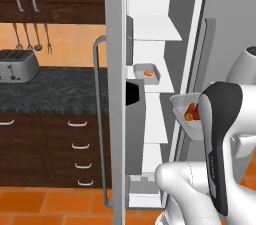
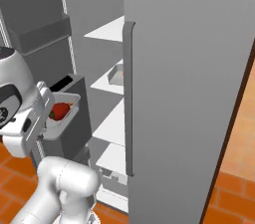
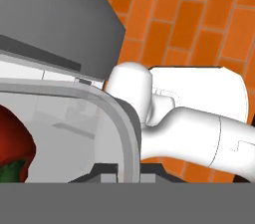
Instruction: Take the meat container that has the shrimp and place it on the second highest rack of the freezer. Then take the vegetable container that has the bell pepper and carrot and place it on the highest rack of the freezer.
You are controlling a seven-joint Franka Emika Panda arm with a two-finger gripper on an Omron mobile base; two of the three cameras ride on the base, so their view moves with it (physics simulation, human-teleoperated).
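Note:
The freezer [image 1: 114,119] stands open with white shelves inside. The meat container [image 1: 146,73] with the shrimp [image 1: 149,73] rests on the second highest rack [image 1: 162,87], also seen as meat container [image 2: 117,74] on second highest rack [image 2: 102,84]. The highest rack [image 1: 156,29] is bare. My gripper [image 3: 128,170] is shut on the rim of the vegetable container [image 3: 122,118], held in the air in front of the open freezer, below the second highest rack's level. The carrot [image 1: 189,112] and bell pepper [image 1: 197,112] lie in vegetable container [image 1: 182,106]; bell pepper [image 2: 60,110] shows too.
The open freezer door with grey bins [image 2: 40,34] hangs just left of the held container. A large closed grey door [image 2: 189,93] stands to the right. A dark counter [image 1: 55,89] with a toaster [image 1: 17,65] and drawers [image 1: 77,144] lies left. The floor is orange tile.

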